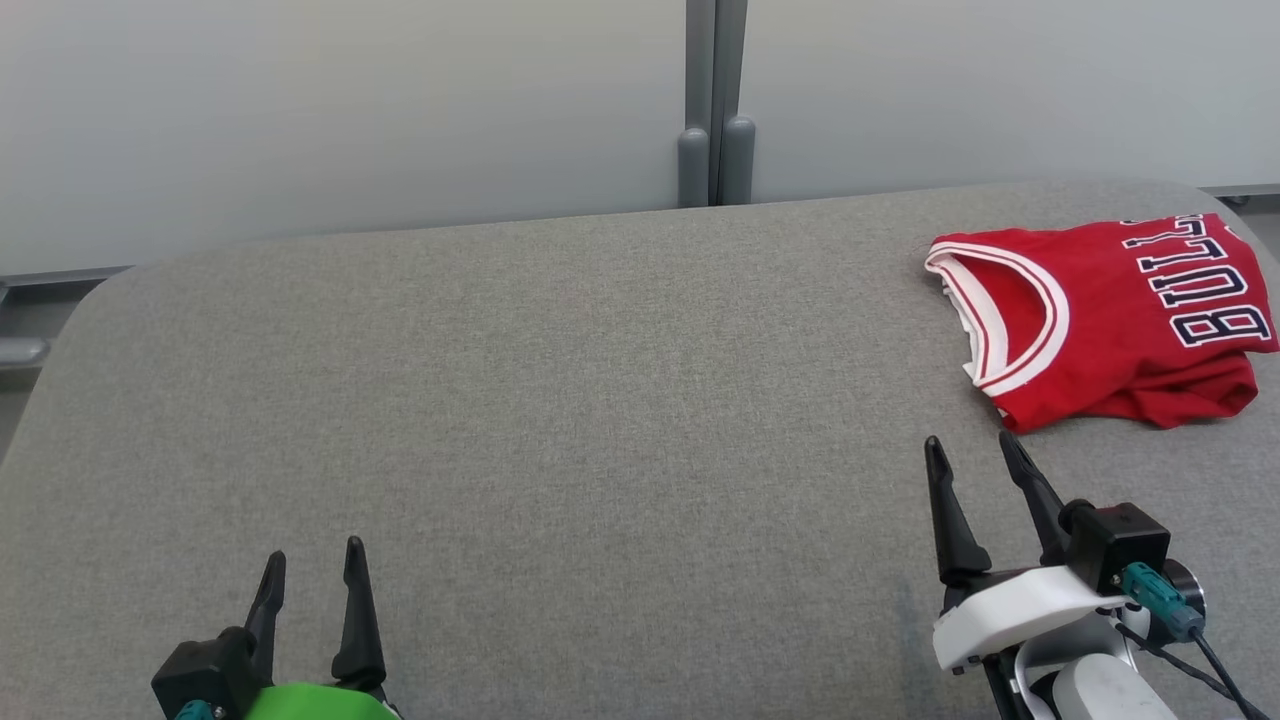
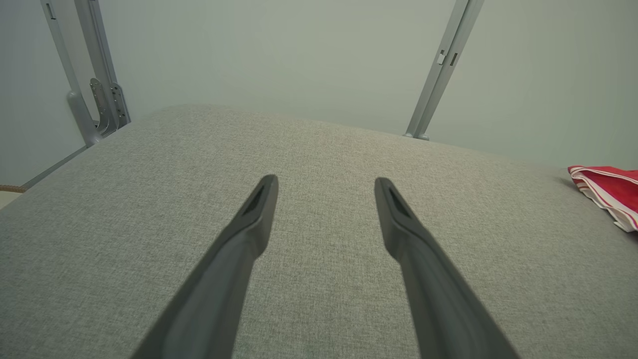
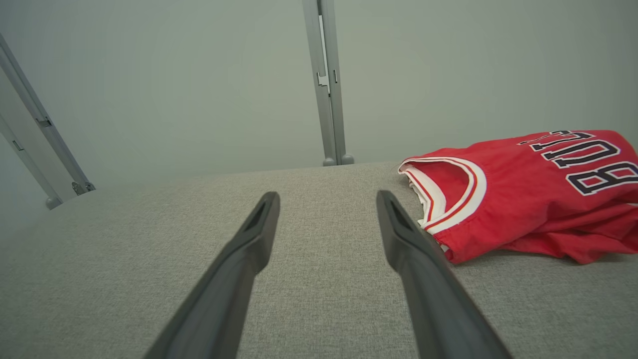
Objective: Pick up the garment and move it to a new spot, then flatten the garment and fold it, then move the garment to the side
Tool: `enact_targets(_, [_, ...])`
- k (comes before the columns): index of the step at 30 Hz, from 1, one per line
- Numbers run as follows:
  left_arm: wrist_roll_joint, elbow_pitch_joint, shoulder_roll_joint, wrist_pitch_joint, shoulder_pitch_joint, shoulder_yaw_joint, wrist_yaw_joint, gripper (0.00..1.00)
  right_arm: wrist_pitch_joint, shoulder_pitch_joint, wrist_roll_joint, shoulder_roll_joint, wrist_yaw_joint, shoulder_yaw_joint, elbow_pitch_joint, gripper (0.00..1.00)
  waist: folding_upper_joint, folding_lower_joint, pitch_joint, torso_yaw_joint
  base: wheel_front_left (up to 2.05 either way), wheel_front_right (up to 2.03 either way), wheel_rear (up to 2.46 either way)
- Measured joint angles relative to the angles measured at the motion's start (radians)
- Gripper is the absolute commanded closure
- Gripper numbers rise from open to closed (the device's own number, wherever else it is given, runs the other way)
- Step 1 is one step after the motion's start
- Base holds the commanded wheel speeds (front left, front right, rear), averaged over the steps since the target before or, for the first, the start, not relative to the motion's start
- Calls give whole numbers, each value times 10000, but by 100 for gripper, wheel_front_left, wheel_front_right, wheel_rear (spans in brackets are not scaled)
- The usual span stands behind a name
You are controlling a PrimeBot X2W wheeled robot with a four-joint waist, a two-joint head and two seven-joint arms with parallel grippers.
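The garment (image 1: pixel 1110 320) is a red jersey with white-trimmed openings and dark lettering, lying folded at the far right of the grey table; the right wrist view shows the garment (image 3: pixel 528 199) too, and its edge (image 2: pixel 610 192) shows in the left wrist view. My right gripper (image 1: pixel 970 450) stands open just short of the jersey's near edge, apart from it, its fingers (image 3: pixel 408 239) holding nothing. Low at the left, my left gripper (image 1: pixel 312 555) is open and far from the jersey, its fingers (image 2: pixel 254 219) over bare fabric.
The grey fabric table (image 1: pixel 560 400) has rounded far corners and a wide bare stretch left of the jersey. Behind it stands a pale wall with a grey vertical post (image 1: pixel 715 110). Metal frame posts (image 2: pixel 99 94) stand off the table's far left.
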Motion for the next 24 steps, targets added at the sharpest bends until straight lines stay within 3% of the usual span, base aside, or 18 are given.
enact_targets(24, [173,-102,-4,13,1,-121,0,0,0,191,-221,171,0,-165,-192,0,0,0,56,-12,0,0,0])
